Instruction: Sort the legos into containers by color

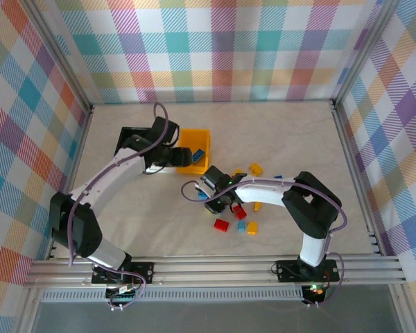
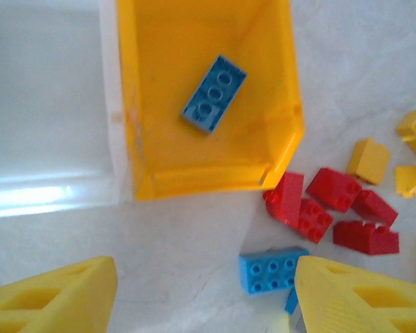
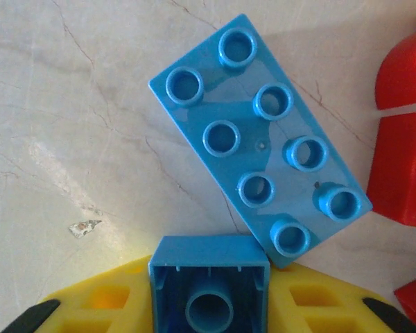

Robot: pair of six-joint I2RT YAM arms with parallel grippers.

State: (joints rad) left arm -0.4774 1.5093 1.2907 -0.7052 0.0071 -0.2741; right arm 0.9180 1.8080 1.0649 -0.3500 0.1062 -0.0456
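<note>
— Where do the bins stand?

— In a row in the left half of the table (image 1: 298, 132), nearer its far edge than its near one. The black bin (image 1: 130, 134) is leftmost, partly hidden under the left arm (image 1: 111, 173). In the left wrist view the white bin (image 2: 48, 104) touches the orange-yellow bin (image 2: 145, 139), wall to wall.

— Anything in them?

— One blue brick (image 2: 213, 94) lies flat in the orange-yellow bin, hollow underside up, set at a slant. What the black bin holds cannot be told.

— And the left gripper (image 2: 204, 305)?

— Its yellow fingers (image 2: 55, 298) stand wide apart with nothing between them, by the near wall of the orange-yellow bin. A six-stud blue brick (image 2: 272, 269) lies on the table just beside the right-hand finger.

— The right gripper (image 1: 218, 196)?

— Near the table's middle, clamped on a small blue brick (image 3: 209, 284) whose hollow underside faces the wrist camera. Just past it a long blue brick (image 3: 260, 139) with eight studs lies flat and slanted, and a red brick (image 3: 402, 139) sits close at its right; whether the two touch is unclear.

— The loose legos?

— Red bricks (image 2: 326, 205) cluster just off the orange-yellow bin's near right corner, with yellow bricks (image 2: 369, 159) further right. Toward the near edge, a red piece (image 1: 222, 225), a blue piece (image 1: 241, 227) and a yellow piece (image 1: 252, 227) lie in a line.
</note>
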